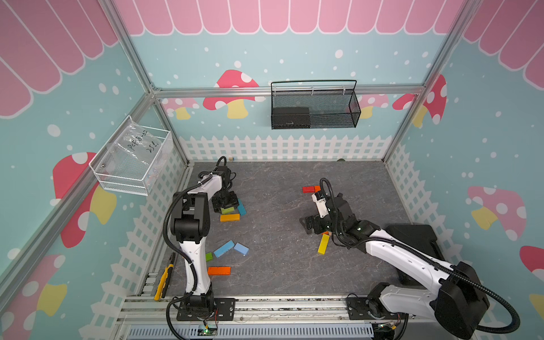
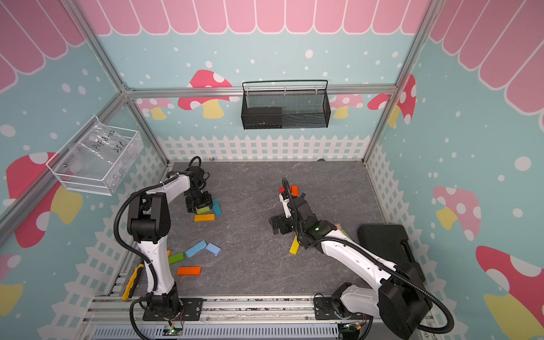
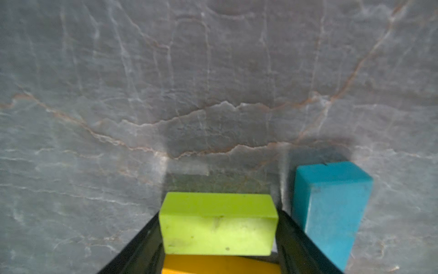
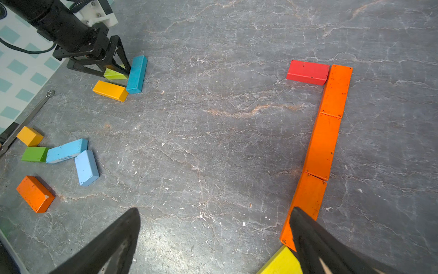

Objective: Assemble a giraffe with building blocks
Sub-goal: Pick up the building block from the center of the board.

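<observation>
**Squarely in the left gripper (image 1: pixel 227 207): a lime-green block (image 1: pixel 228 210)**

In both top views the left gripper is down on the grey table (image 1: pixel 279 182), left of centre. A teal block (image 1: pixel 242 207) lies just right of the lime-green block and a yellow-orange block (image 1: pixel 230 217) just below it. Two light-blue blocks (image 1: pixel 223 248) and a lone orange block (image 1: pixel 219 270) lie loose at lower left. The right gripper (image 1: pixel 307 225) hangs right of centre, below a red block (image 1: pixel 307 189).

In the left wrist view, at bottom centre, the black fingers (image 3: pixel 142 246) press against both ends of the lime-green block, pinching it. The teal block is just beside it at lower right.

In the right wrist view the right gripper's fingers (image 4: pixel 113 237) are spread wide at the bottom, with mostly bare table between them. At right, a row of three orange blocks (image 4: pixel 322 144) lies end to end. The red block touches the side of the row's upper end. A yellow block (image 4: pixel 282 263) shows at the bottom edge.
</observation>
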